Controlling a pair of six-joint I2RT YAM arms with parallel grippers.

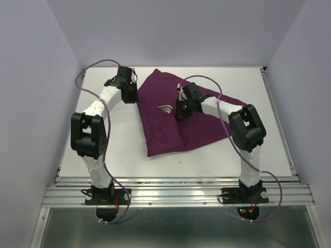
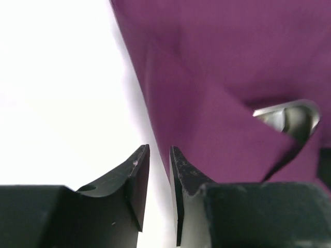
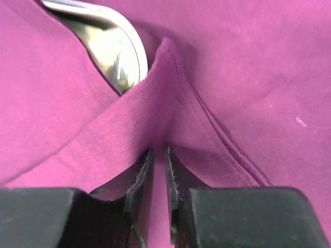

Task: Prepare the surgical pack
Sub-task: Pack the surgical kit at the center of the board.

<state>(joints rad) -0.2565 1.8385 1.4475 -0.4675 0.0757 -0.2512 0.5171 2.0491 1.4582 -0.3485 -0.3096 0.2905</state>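
The plum-purple cloth (image 1: 176, 132) of the surgical pack lies folded over on the white table, and a corner of the shiny steel tray (image 1: 166, 108) peeks out from under it. My left gripper (image 1: 130, 97) sits at the cloth's left edge. In the left wrist view its jaws (image 2: 159, 148) stand slightly open over bare table, with the cloth (image 2: 217, 62) and tray (image 2: 289, 116) to the right. My right gripper (image 1: 180, 112) is on the cloth beside the tray. Its jaws (image 3: 159, 150) are slightly open at a raised fold of cloth (image 3: 248, 77) near the tray (image 3: 111, 46).
White table (image 1: 258, 150) extends right and in front of the cloth. Pale enclosure walls stand on the left, right and back. An aluminium rail (image 1: 176, 194) runs along the near edge by the arm bases. Scissors, forceps, gauze and packets are out of view.
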